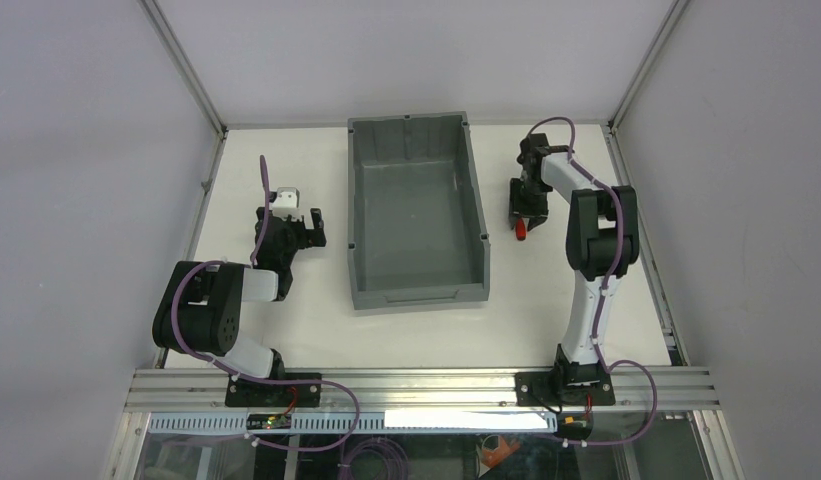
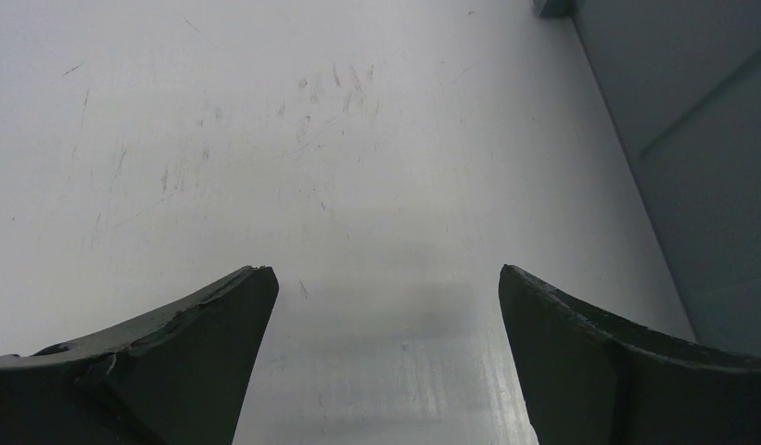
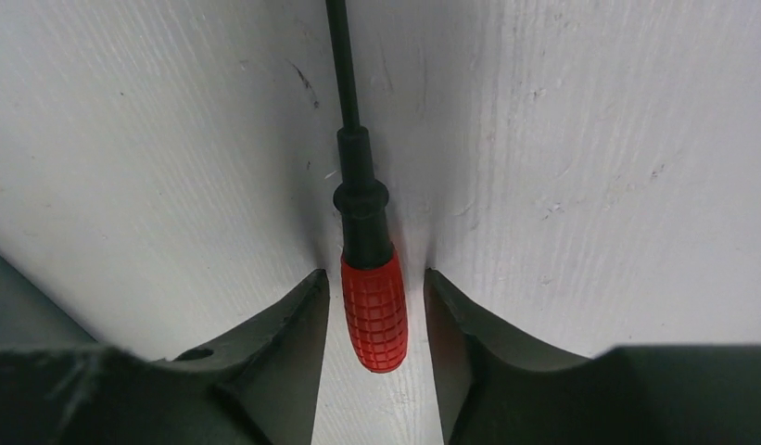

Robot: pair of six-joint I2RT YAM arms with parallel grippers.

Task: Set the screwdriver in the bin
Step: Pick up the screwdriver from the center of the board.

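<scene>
Red-handled, black-shafted screwdriver (image 3: 372,311) lies on the white surface (image 3: 589,185) right of the grey plastic bin (image 1: 418,297); right fingers (image 3: 284,352) straddle its handle narrowly, poised to pinch. Left fingers (image 2: 191,352) gape wide, idle.

We saw the screwdriver (image 3: 374,311) lying flat on the white worktop (image 1: 316,330). It had a short red handle with a moulded grid grip, then a black collar, then a thin black shaft running straight on up out of the right wrist view. Its handle lay between the fingers of the right gripper (image 3: 376,278), and a sliver of worktop showed on either side of it. It lay near the right wall of the bin (image 1: 356,210) but apart from it. The bin was grey, rectangular and tall-walled. It stood upright mid-worktop, long axis running near to far, lower lip on the near end.
</scene>
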